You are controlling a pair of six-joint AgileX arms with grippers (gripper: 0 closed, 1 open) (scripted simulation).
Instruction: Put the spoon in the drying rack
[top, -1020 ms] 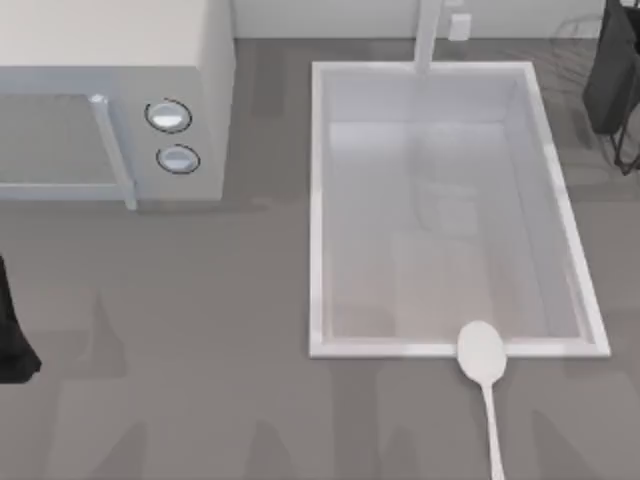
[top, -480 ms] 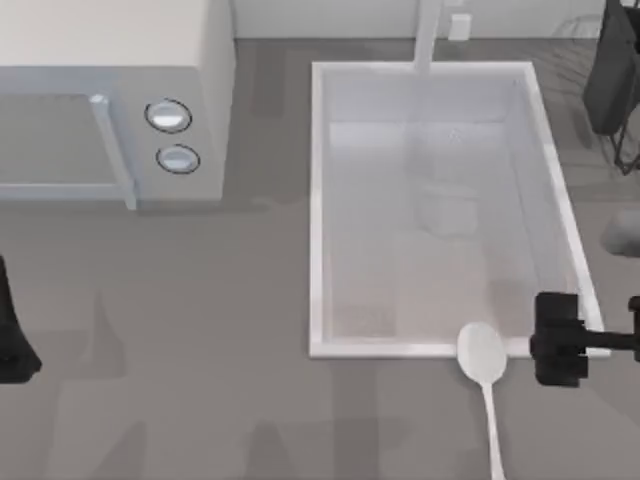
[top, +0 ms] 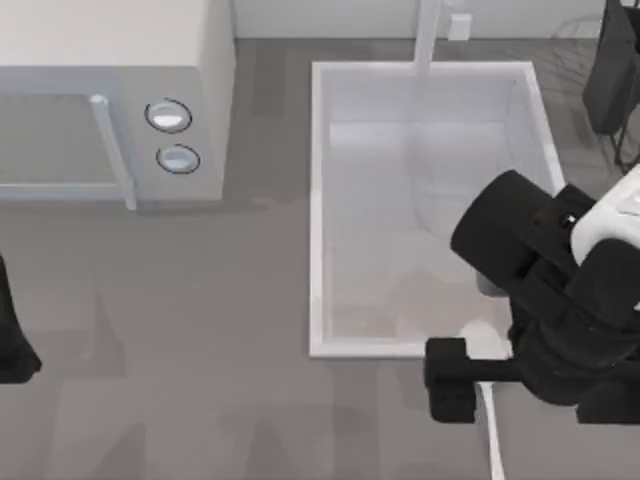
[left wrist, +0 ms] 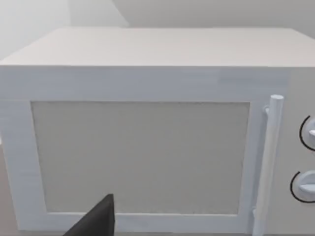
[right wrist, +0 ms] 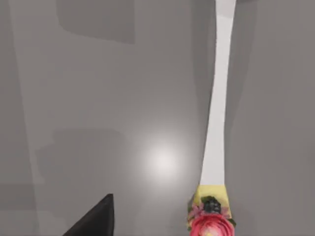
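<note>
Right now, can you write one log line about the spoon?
right gripper: above spoon | spoon: on counter by sink | drying rack: far right | left arm: parked

Pale white spoon [right wrist: 216, 123] with pink floral handle tip; white sink [top: 318, 200]; grey table [top: 200, 350]

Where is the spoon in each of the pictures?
Top view: the spoon lies near the bottom edge, its handle poking out below the right gripper, just below the sink basin.
Left wrist view: not in it; the microwave is there.
Right wrist view: the handle runs lengthwise, at right.
Shared landmark: the grey countertop.
</note>
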